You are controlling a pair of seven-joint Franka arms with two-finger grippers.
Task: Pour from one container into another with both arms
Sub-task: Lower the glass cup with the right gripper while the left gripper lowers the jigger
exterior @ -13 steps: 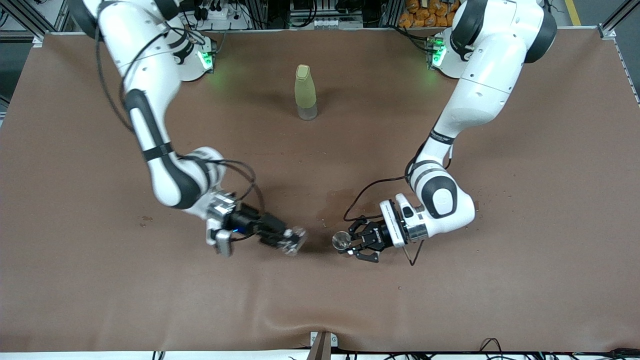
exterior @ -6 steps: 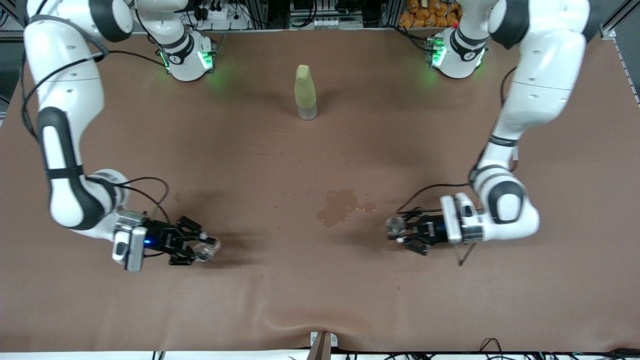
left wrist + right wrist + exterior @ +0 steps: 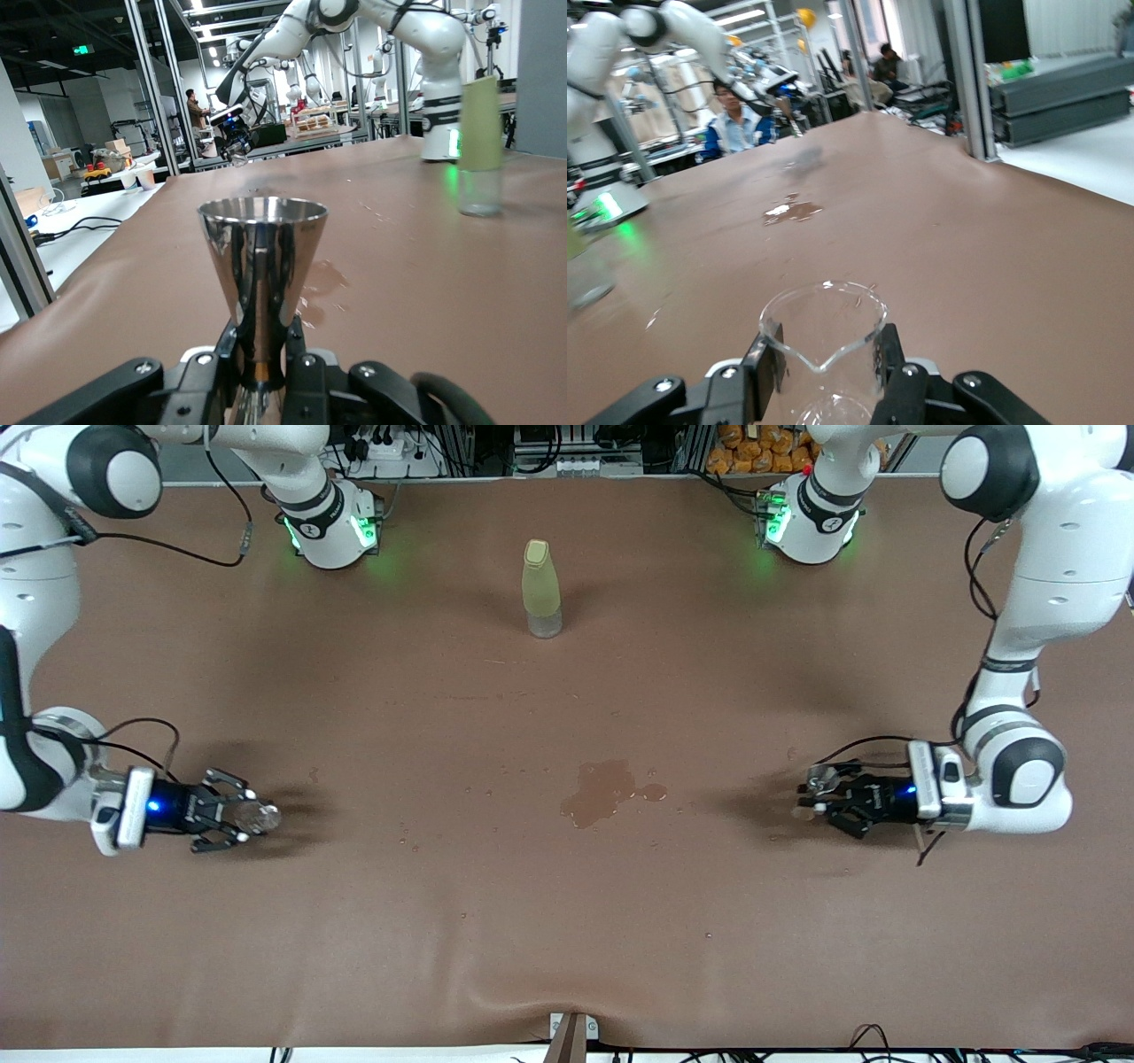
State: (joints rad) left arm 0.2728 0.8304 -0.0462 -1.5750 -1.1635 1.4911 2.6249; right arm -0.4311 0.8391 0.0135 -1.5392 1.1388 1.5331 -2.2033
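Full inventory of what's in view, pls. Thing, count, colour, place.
table: 1, brown cover, under everything
bottle: 1, yellow-green, upright mid-table, farther from the front camera than the wet patch
wet patch: 1, dark, mid-table
tumbler: 1, clear, upright in the right end effector
tapering cup: 1, mirror-shiny, upright in the left end effector
right end effector: 1, black, toward the right arm's end of the table
left end effector: 1, black, toward the left arm's end
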